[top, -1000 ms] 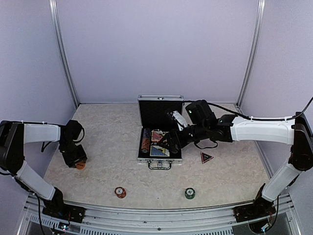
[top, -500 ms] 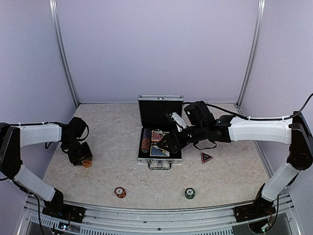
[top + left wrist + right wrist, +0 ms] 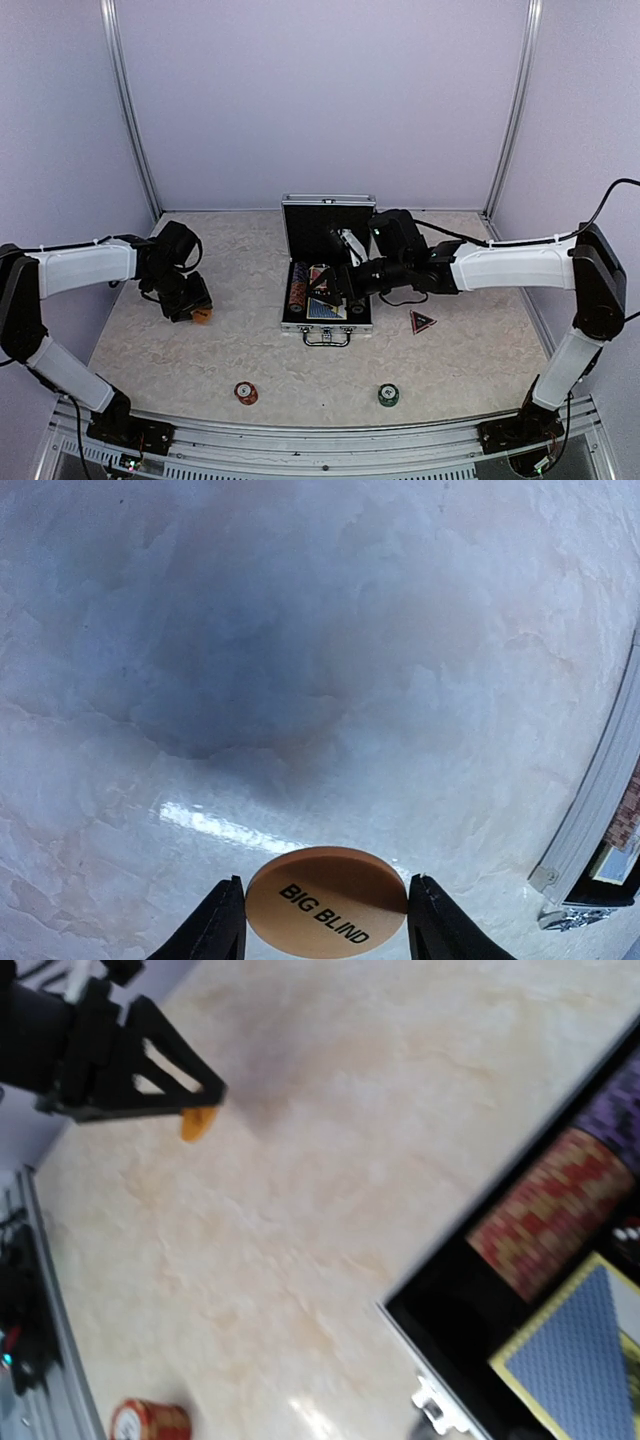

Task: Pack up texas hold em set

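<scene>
The silver case [image 3: 327, 327] stands open at the table's middle, lid up, with chip stacks [image 3: 297, 286] and a blue card deck [image 3: 326, 310] inside. Held above the table left of the case, my left gripper [image 3: 198, 308] is part open, holding an orange "BIG BLIND" disc [image 3: 326, 900], one black finger [image 3: 222, 928] on each side of its rim. My right gripper [image 3: 328, 287] hovers over the case's card slots, open, with nothing seen in it. In the right wrist view its fingers are out of frame; red chips [image 3: 548, 1212] and the blue deck [image 3: 590, 1352] show.
A red-black triangle marker [image 3: 423, 321] lies right of the case. A red chip stack [image 3: 245, 392] and a green one [image 3: 388, 395] stand near the front edge. Metal rails border the table's front, with grey walls on the other sides.
My left gripper has carried the orange disc up and to the right, toward the case. My right gripper has shifted slightly left over the case.
</scene>
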